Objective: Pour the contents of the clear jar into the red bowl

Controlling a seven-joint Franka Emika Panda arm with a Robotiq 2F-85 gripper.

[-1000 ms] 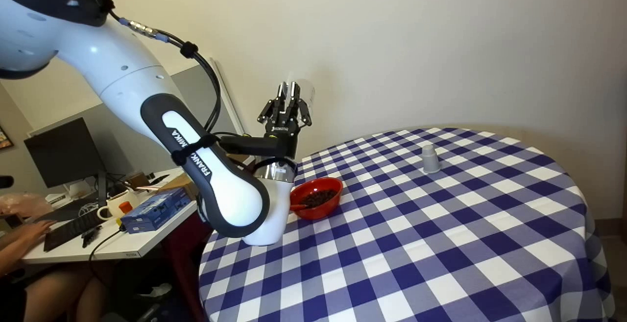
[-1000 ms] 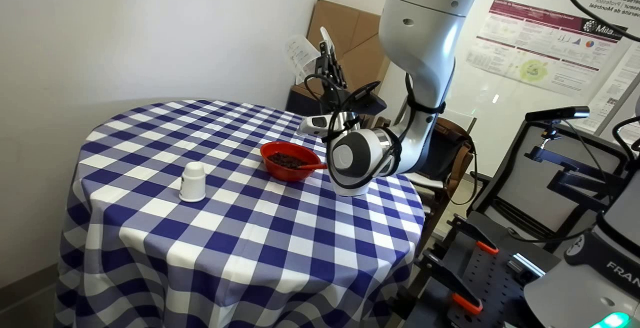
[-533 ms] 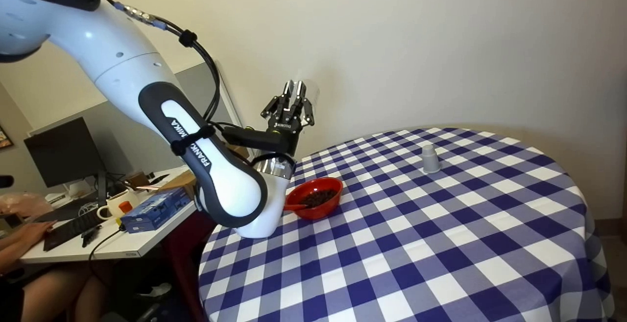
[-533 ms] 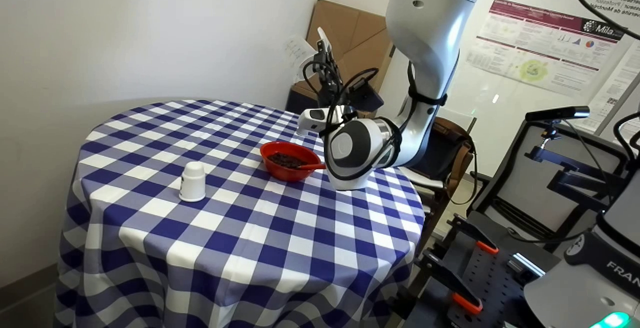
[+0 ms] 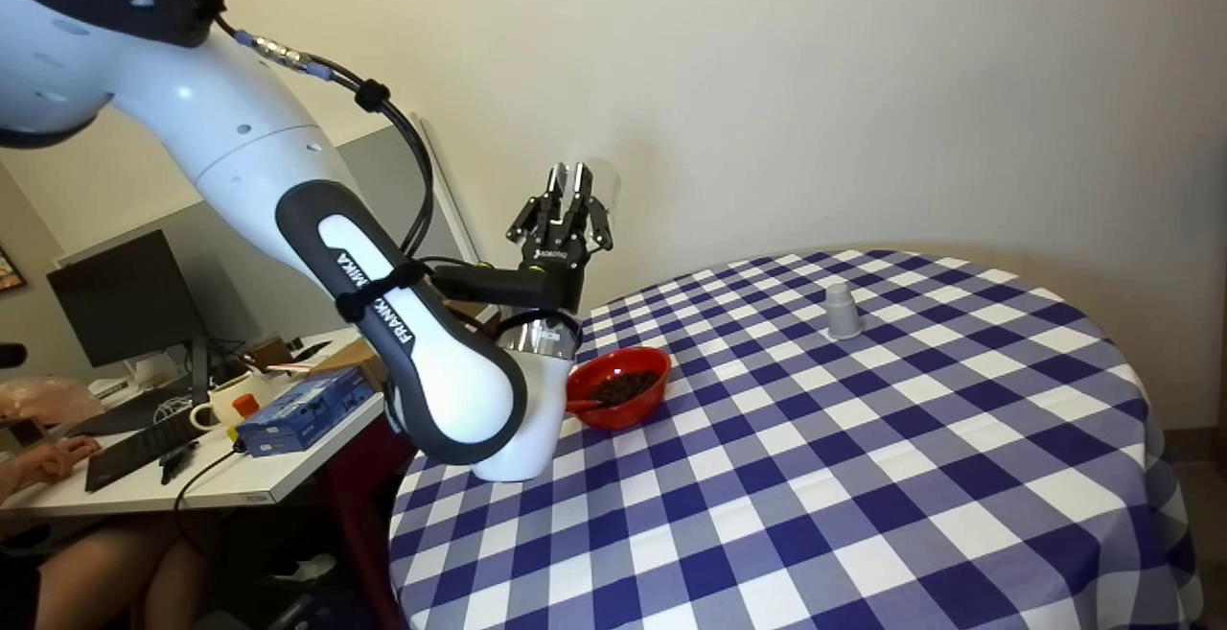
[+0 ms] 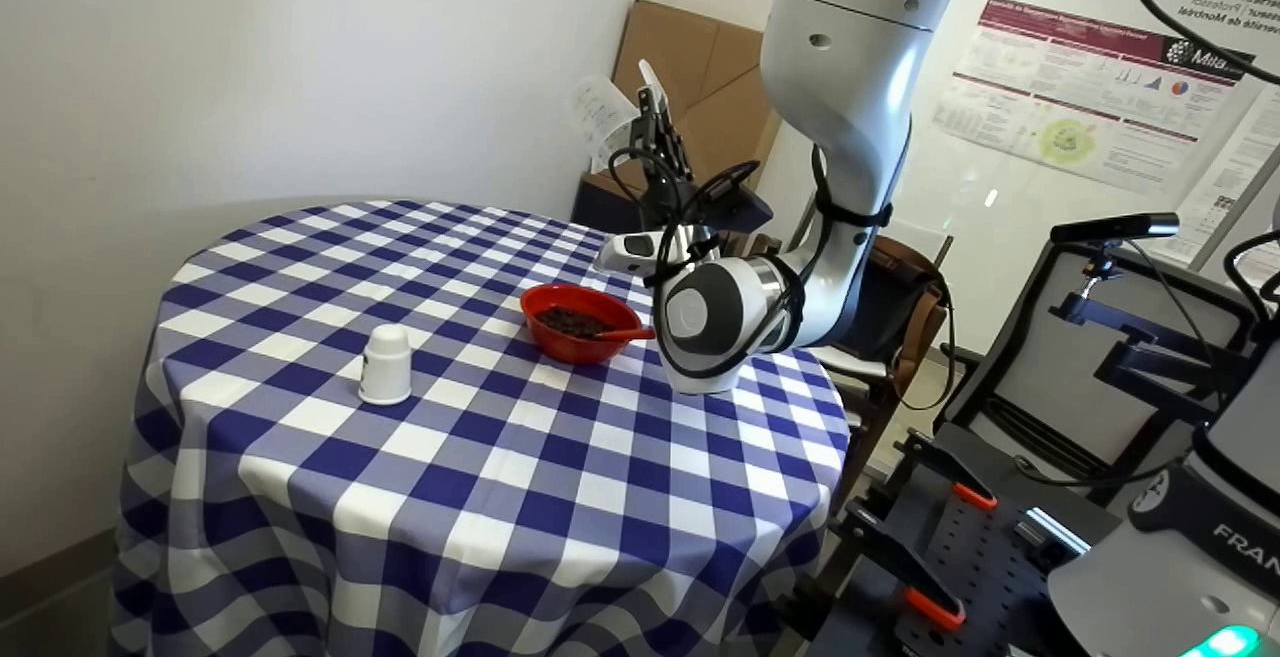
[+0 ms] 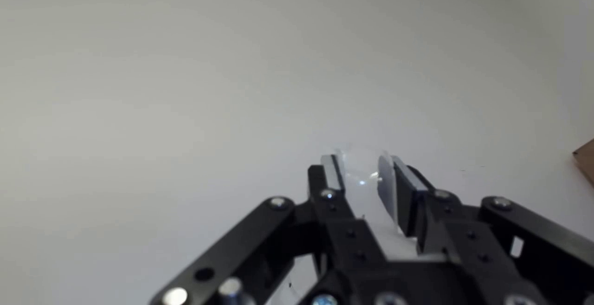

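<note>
The clear jar [image 6: 603, 117] is held between the fingers of my gripper [image 5: 571, 175], high above the table. It shows faintly behind the fingers in an exterior view [image 5: 610, 189] and between the finger pads in the wrist view [image 7: 366, 198]. It looks see-through with a few tiny dark specks; its exact tilt is hard to tell. The fingers point upward in both exterior views. The gripper [image 7: 364, 162] is shut on the jar. The red bowl [image 5: 628, 414] sits on the table below the gripper's level, with dark small pieces inside. It also shows in an exterior view [image 6: 572, 345].
A red spoon [image 6: 628, 335] leans in the bowl, its handle over the rim towards my arm. A small upside-down white cup [image 6: 386, 367] stands on the checked table [image 5: 863, 477]. A wall is behind the table. A desk with a blue box [image 5: 305, 409] is beside it.
Half a second ago the arm was slightly higher and the gripper a little further right in an exterior view. It has come back near its earlier pose, still holding the jar.
</note>
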